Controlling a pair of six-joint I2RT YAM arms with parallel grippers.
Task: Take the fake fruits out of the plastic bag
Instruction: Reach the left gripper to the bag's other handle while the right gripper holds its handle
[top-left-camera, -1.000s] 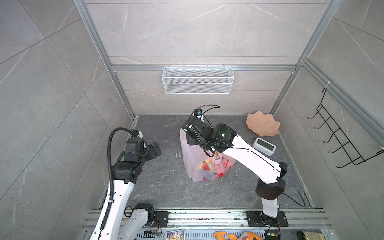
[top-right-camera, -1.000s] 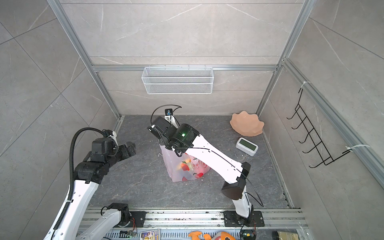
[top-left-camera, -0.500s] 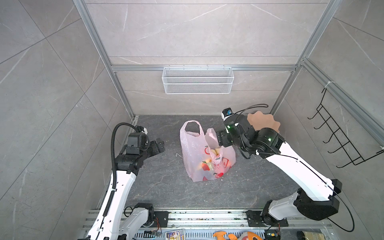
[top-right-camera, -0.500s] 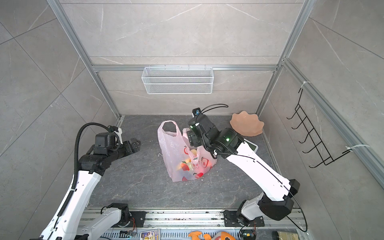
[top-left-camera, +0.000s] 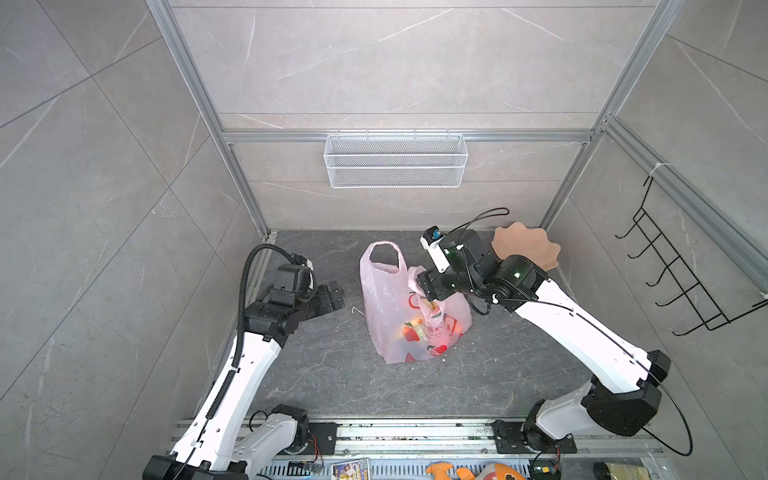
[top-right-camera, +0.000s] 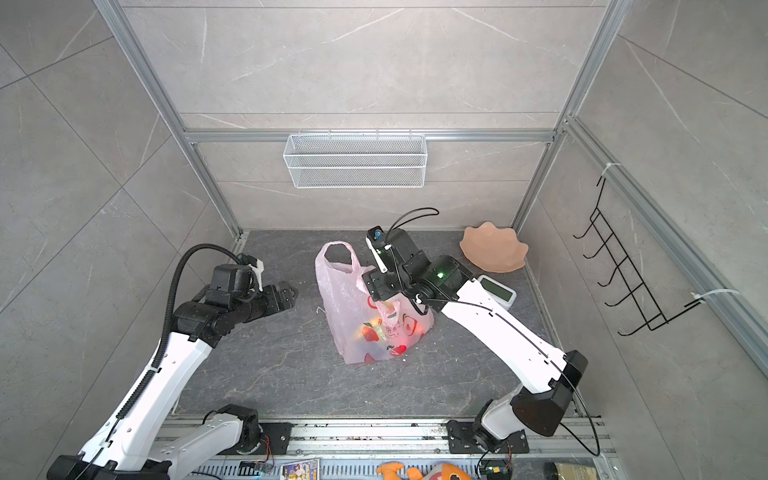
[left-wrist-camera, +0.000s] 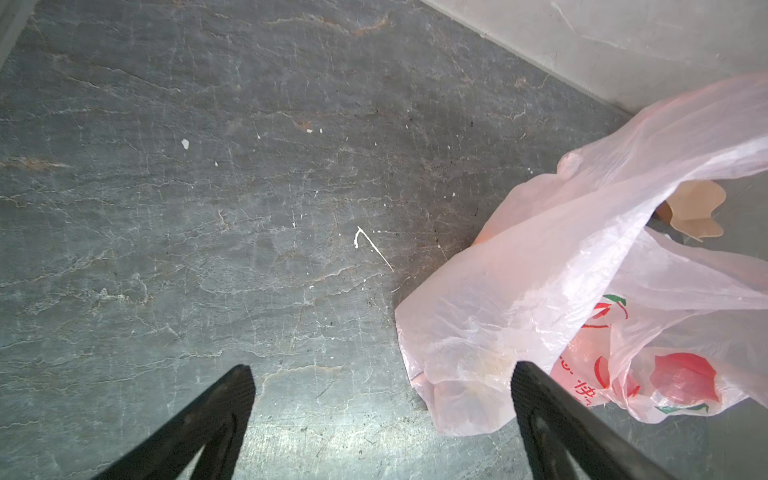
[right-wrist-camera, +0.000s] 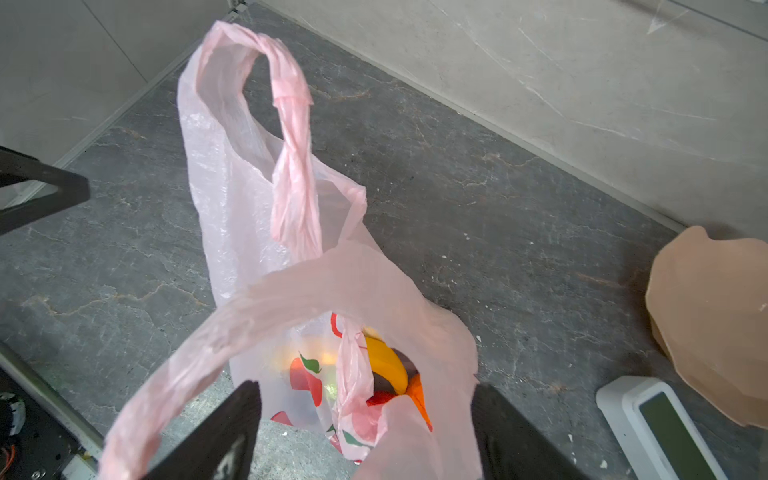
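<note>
Swung round to 3 o'clock of the plastic bag (top-left-camera: 386, 307), with right claw (right-wrist-camera: 365, 388) widened, empty, over its mouth and left claw (left-wrist-camera: 382, 368) agape, empty, at 9: probably ready to reach the fake fruits (right-wrist-camera: 384, 365).

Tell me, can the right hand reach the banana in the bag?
Probably yes: the right hand hovers open over the plastic bag's mouth with the banana showing, though a handle strip hangs across.

The dark stone floor (top-left-camera: 332, 386) bears the plastic bag (top-left-camera: 384, 307), a peach dish (top-right-camera: 494, 253) and a white device (top-right-camera: 497, 291).
</note>
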